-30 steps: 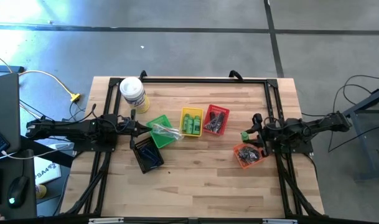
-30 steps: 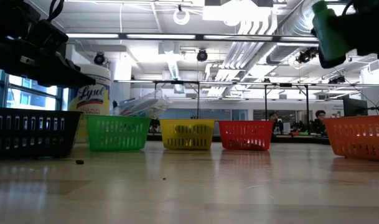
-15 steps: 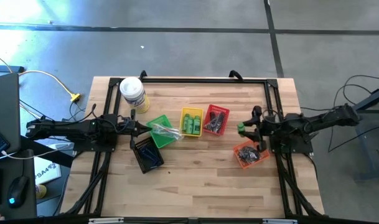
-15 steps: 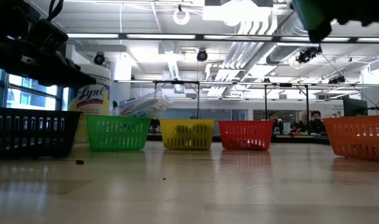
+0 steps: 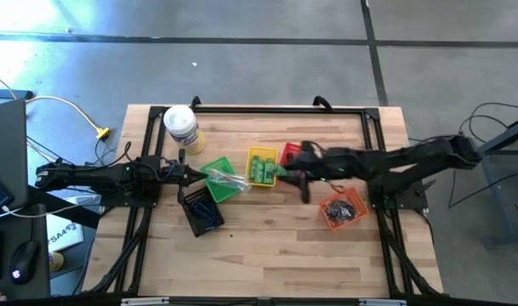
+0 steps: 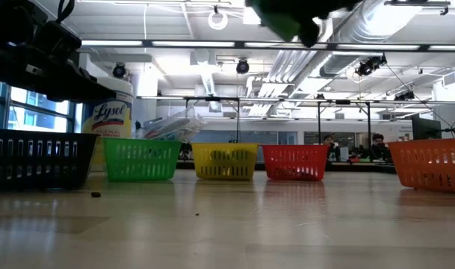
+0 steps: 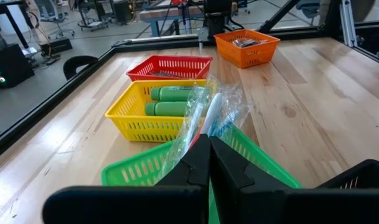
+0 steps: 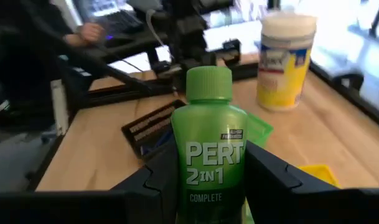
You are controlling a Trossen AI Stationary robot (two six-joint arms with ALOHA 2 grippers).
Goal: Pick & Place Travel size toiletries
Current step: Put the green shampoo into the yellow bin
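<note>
Green bottle [image 8: 207, 149] was gripped by the right gripper [image 5: 281, 171] above the yellow basket [image 5: 261, 166]; the left gripper [image 7: 209, 163] was clenched shut over the green basket [image 5: 221, 180].

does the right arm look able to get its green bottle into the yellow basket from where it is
Probably yes. The right gripper holds the green bottle just beside the yellow basket, with nothing between them. The basket already holds green bottles but looks to have room. The left gripper, shut, waits by the green basket, clear of the path.
</note>
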